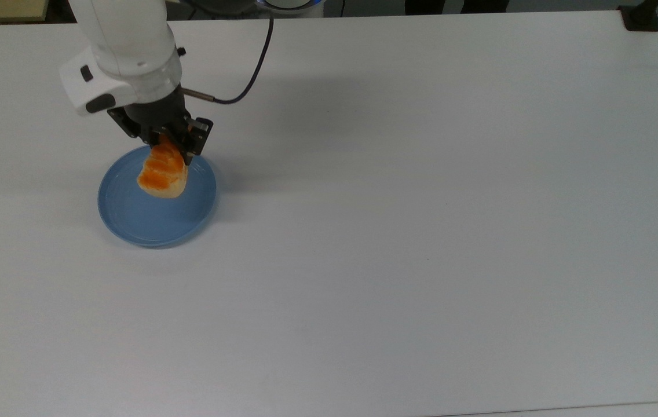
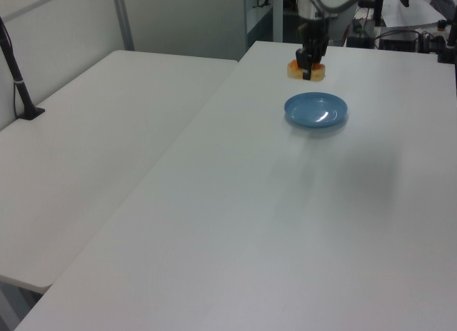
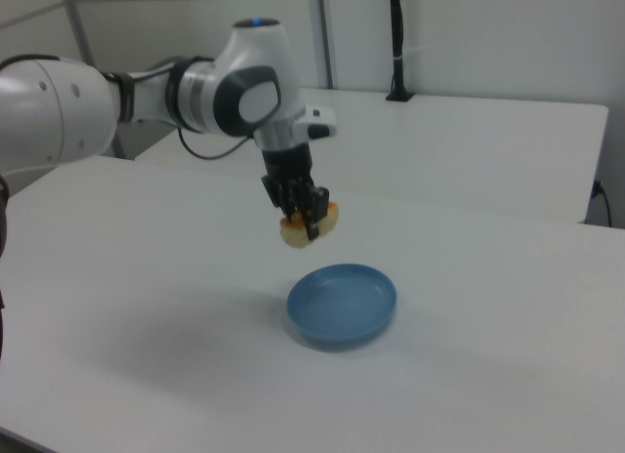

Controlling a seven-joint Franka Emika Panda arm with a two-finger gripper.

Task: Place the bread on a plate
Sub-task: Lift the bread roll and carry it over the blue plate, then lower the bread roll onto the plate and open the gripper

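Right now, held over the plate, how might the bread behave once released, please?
The bread hangs level in the tool, so it seems light and stiff. Its oblong shape probably settles flat rather than rolling off the plate, though its glossy top may be slippery.

Gripper (image 1: pixel 168 142) covers the bread (image 1: pixel 162 172) at its 12 o'clock end in the top view; contact faces hidden. Bread overlaps the plate (image 1: pixel 132 220) rim at 12 o'clock there. Arm cut off by the frame at 12 o'clock in the top view, at 9 o'clock in the right view. Left view: fingers small but visible.
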